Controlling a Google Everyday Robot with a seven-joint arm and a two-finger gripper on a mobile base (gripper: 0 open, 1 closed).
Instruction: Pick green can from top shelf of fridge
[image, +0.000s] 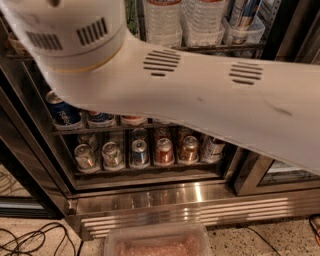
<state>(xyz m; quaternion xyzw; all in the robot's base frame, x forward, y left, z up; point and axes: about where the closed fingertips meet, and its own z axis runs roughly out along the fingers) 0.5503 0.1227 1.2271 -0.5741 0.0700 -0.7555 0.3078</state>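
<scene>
My robot's broad white arm (200, 100) sweeps across the open steel-framed fridge (150, 192) and blocks most of my view. The gripper is out of frame beyond it, so I cannot tell how the jaws stand or place anything against them. Above the arm, the dark wire top shelf (220, 48) bears clear plastic water bottles (162, 20) in tubs. Below the arm sit blue cans (62, 114) and short cans (163, 150). A thin green strip (131, 17) beside the arm's joint may be the green can; I cannot tell.
</scene>
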